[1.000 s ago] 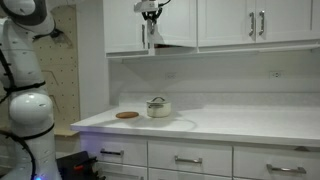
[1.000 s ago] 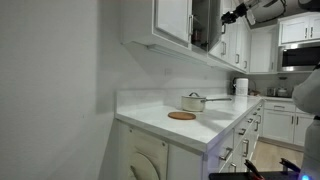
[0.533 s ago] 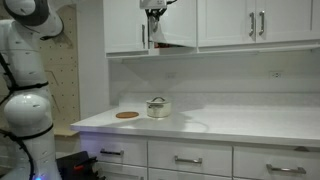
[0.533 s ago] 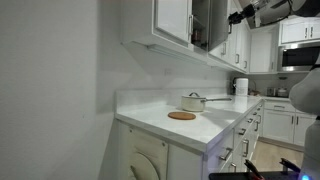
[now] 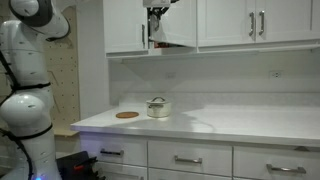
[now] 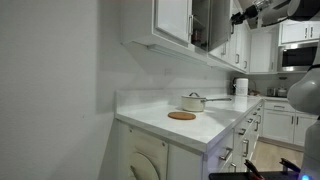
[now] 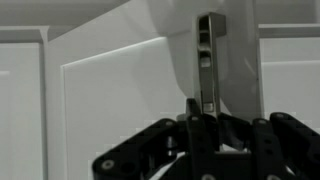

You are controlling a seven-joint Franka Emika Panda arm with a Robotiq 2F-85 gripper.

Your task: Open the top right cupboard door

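The top right cupboard door [image 5: 178, 24] is white and stands partly swung out from the cabinet, with a dark gap showing behind it. My gripper [image 5: 152, 12] is up at its left edge, shut on the slim vertical metal handle. In the wrist view the handle [image 7: 205, 55] runs straight up between my black fingers [image 7: 190, 135], and my gripper [image 7: 205, 125] is clamped on its lower part. The door's edge [image 7: 235, 60] is right behind it. In an exterior view my gripper [image 6: 239, 14] is out in front of the cabinet row.
The matching left door [image 5: 125, 25] is closed, as are the wider doors [image 5: 255, 22]. A lidded pot [image 5: 158, 107] and a round wooden disc [image 5: 127, 115] sit on the white counter [image 5: 230, 125]. The robot's body [image 5: 30, 105] stands at the left.
My gripper has moved a little further out from the cabinet with the handle, and the door has swung slightly wider.
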